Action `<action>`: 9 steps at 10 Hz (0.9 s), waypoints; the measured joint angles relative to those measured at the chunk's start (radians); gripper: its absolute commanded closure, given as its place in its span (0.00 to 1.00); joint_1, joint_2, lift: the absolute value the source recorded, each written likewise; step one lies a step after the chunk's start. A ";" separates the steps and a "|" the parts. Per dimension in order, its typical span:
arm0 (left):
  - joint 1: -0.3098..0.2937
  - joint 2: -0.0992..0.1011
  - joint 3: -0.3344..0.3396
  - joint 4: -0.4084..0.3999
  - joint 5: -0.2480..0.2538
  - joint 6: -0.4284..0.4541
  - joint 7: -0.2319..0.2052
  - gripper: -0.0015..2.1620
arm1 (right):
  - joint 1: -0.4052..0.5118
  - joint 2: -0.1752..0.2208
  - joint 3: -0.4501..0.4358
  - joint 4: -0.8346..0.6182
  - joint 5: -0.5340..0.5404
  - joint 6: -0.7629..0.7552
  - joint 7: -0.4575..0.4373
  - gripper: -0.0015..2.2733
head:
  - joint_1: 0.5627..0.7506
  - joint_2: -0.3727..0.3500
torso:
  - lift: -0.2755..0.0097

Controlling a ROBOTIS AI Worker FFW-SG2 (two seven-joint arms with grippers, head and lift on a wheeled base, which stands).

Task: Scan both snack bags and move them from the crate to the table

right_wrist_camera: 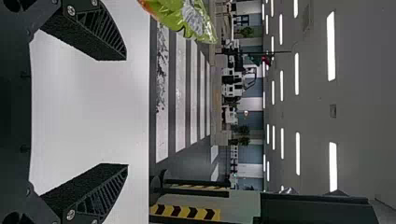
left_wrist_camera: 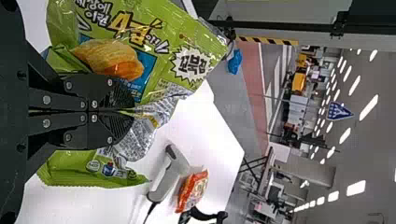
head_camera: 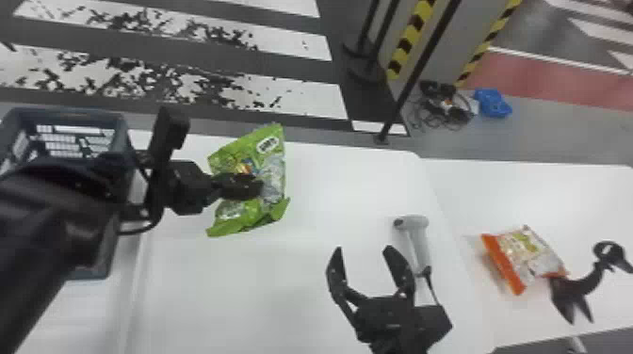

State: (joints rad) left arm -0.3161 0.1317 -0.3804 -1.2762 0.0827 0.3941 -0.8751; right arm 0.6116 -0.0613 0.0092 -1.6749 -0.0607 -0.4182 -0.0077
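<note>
We see left gripper [head_camera: 254, 186] pinching green bag [head_camera: 269, 157] left of centre; right gripper [head_camera: 364, 249] wide, lower centre, near scanner [head_camera: 419, 237]; orange bag [head_camera: 527, 256] lower right; left arm [head_camera: 52, 221] partly blocking crate [head_camera: 80, 114], far left.

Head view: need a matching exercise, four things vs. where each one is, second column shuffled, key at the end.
Things:
1. green snack bag
2. orange-edged snack bag
3. scanner
4. crate

Places:
A. at the far left
B. on the table, close by the open right gripper
C. in the left gripper
D. farthest right of the four

Pairs: 1-C, 2-D, 3-B, 4-A
</note>
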 measured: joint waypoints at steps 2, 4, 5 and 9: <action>0.002 -0.026 -0.079 0.044 -0.004 0.001 0.073 0.99 | 0.001 0.000 0.000 0.000 -0.002 -0.003 0.000 0.05 | 0.70 0.03 | 0.84; 0.017 -0.042 -0.160 0.089 -0.001 -0.002 0.149 0.84 | 0.002 0.001 -0.001 0.001 -0.002 -0.006 0.000 0.05 | 0.70 0.03 | 0.84; 0.022 -0.048 -0.193 0.114 -0.001 -0.020 0.175 0.67 | 0.004 0.002 -0.001 0.001 -0.002 -0.006 0.000 0.05 | 0.70 0.03 | 0.84; 0.039 -0.050 -0.221 0.141 0.001 -0.117 0.249 0.01 | 0.010 0.005 0.000 -0.002 -0.002 -0.009 0.000 0.05 | 0.70 0.03 | 0.84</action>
State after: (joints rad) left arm -0.2768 0.0821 -0.6018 -1.1349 0.0837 0.2767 -0.6262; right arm 0.6217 -0.0567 0.0092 -1.6773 -0.0629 -0.4271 -0.0076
